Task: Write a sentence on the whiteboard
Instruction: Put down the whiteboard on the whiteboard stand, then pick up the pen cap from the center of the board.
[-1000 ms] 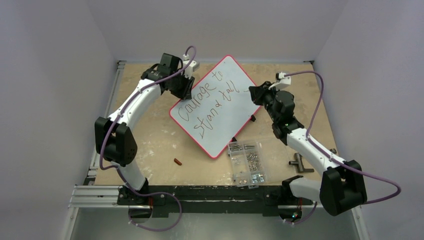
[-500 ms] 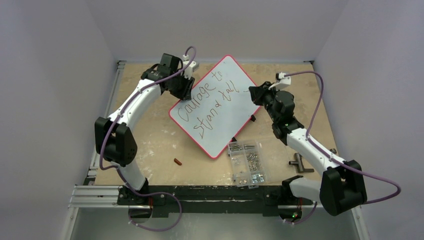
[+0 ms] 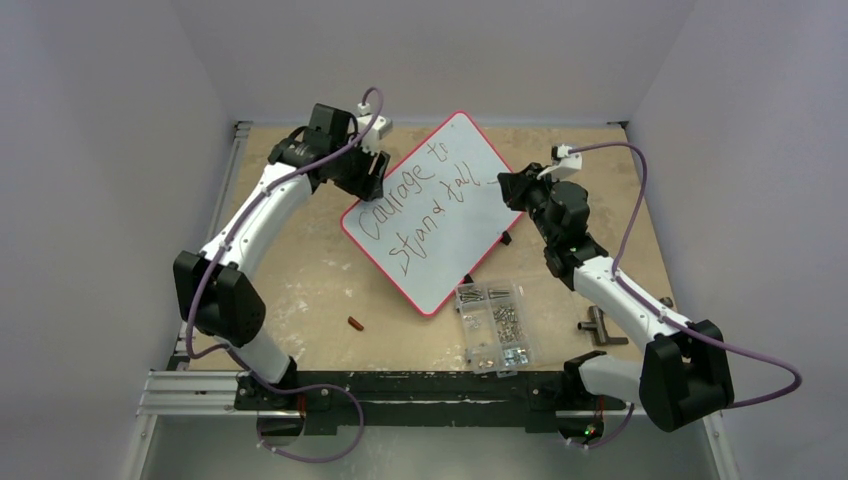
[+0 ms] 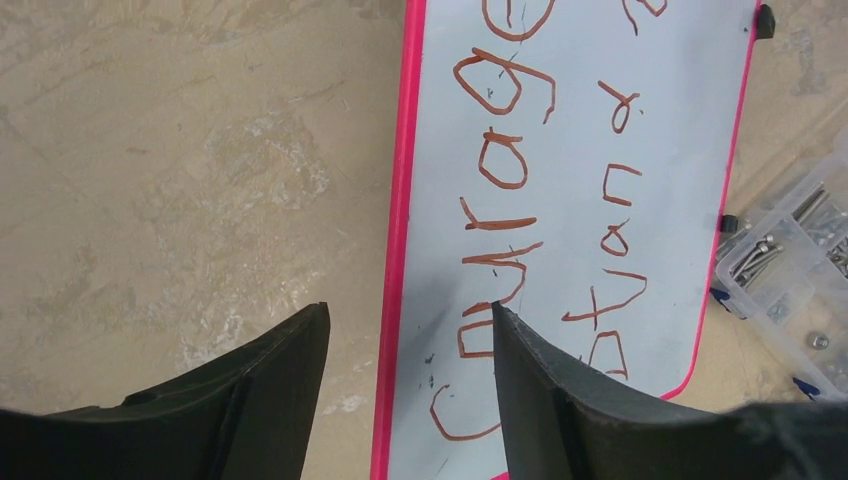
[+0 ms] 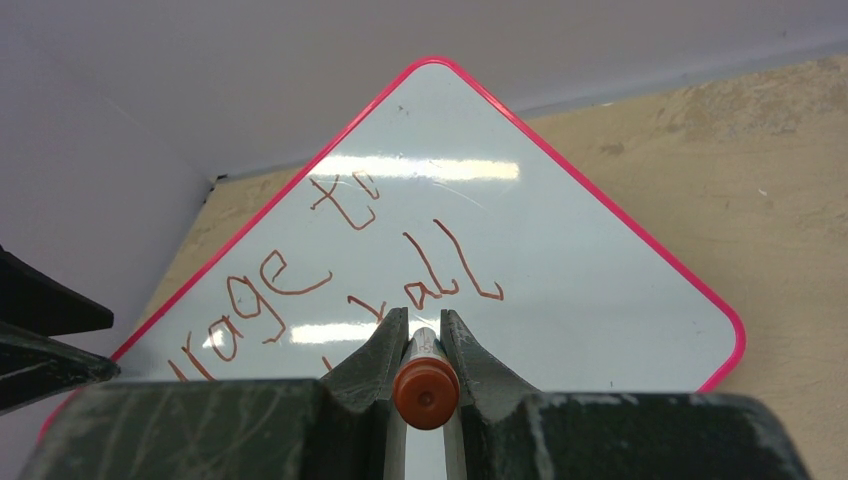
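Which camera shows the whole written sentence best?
Top external: the sentence appears whole on the whiteboard, with both lines readable. The left wrist view catches only parts of "Courage" and "stand", cut off by the frame edge. The right wrist view shows only "rage to" and "tall", with the marker in front.

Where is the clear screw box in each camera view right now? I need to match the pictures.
Top external: the screw box sits lower centre, just off the whiteboard's near corner.
Left wrist: the screw box is at the right edge, beside the whiteboard's pink rim.
Right wrist: not in view.
Shared landmark: the whiteboard with the sentence, visible in all three.
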Available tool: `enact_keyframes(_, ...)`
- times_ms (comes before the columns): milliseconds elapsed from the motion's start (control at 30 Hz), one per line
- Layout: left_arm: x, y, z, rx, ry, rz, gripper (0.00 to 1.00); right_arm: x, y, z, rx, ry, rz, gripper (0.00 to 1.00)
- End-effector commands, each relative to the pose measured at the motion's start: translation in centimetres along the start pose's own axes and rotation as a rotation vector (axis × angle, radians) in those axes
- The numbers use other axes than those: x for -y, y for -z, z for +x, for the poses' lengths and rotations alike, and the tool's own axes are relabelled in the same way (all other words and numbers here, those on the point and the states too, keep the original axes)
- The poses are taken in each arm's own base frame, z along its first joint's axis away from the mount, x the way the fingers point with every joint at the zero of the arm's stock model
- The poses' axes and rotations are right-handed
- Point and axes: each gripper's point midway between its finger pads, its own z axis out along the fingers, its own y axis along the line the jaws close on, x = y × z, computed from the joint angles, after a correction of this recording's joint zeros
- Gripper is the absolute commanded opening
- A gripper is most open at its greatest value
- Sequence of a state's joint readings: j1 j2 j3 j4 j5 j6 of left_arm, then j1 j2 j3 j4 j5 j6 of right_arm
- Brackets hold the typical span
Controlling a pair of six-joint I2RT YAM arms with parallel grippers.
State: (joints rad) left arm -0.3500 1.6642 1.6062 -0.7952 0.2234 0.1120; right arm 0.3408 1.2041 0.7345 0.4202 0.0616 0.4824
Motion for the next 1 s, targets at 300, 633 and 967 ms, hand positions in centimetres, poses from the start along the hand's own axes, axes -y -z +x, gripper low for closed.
enact_keyframes(300,0.6,6.7,-2.5,0.157,-0.005,-0.077,0.66,-0.9,-0.1,-2.0,0.059,-0.003,-0.026,0.0)
enact_keyframes(633,1.9,10.6,5.1,0.101,0.244,-0.152,0.66,-1.2,0.2,-2.0,0.056,-0.009,-0.04,0.0)
enact_keyframes(967,2.1,11.9,14.6,-0.024,0.585,-0.319,0.68,-1.2,0.0,-1.5,0.044,-0.029,-0.048,0.0)
